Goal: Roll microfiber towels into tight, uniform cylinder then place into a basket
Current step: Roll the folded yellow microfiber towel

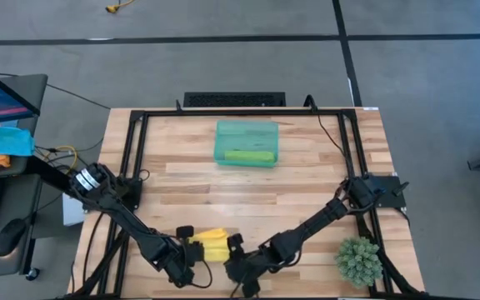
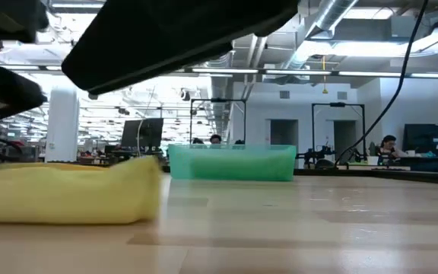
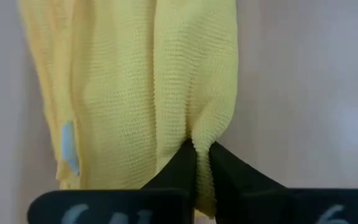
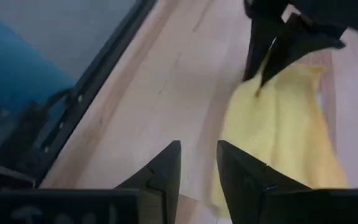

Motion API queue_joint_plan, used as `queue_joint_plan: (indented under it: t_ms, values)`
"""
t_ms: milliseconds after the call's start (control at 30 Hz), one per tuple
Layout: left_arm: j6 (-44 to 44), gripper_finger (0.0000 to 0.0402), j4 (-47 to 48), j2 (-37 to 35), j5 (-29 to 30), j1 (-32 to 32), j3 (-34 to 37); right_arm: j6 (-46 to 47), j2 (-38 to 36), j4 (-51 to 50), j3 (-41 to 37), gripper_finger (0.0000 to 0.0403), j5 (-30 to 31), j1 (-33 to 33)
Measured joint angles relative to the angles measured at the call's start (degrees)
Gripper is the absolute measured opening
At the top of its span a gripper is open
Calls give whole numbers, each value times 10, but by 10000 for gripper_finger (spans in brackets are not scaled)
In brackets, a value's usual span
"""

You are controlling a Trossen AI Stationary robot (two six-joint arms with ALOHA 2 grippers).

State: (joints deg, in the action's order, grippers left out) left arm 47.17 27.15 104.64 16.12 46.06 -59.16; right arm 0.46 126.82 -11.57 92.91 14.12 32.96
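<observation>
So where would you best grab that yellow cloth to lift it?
Probably at an end of the yellow towel, coming along the table from the side. It lies as a loose, low bundle, so its folded edge bunches easily; the left tool already pinches one end that way.

This is a big open lab or workshop hall. Bare ceiling pipes point(image 2: 333, 23), strip lights point(image 2: 401, 74), metal test frames point(image 2: 338, 129) and a concrete floor point(image 1: 223, 67) show it.

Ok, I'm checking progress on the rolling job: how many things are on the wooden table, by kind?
Microfiber towels: 2, a lime green towel in the basket and a yellow towel pinched by the left pincer
Translucent teal plastic basket: 1
Green artificial plant: 1
Total: 4
</observation>
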Motion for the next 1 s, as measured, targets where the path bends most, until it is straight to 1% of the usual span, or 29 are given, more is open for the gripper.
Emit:
queue_joint_plan:
  t_ms: [67,133,267,367,500,600,700,867,1000]
  values:
    - [1,11,-1,-6,-33,0,-5,-41,0,0,0,127,0,2]
    - [2,16,-10,-12,-52,1,-7,-80,0,-2,0,127,-1,1]
    - [6,23,-18,-16,-60,0,-8,-141,0,3,-3,130,-8,-2]
    - [8,20,-20,-16,-52,-4,-8,-155,0,4,-4,142,-21,-10]
    - [30,16,-21,-17,-25,-10,-7,-158,0,4,-4,169,-67,-23]
    - [32,17,-22,-17,-19,-11,-7,-173,0,0,-4,190,-67,-27]
    - [40,19,-27,-17,0,-10,-7,-174,0,-10,-4,202,-68,-29]
    - [43,17,-27,-18,22,-11,-7,-171,0,-52,-4,203,-68,-35]
    - [37,18,-27,-18,24,-11,-7,-150,0,-62,-4,196,-65,-42]
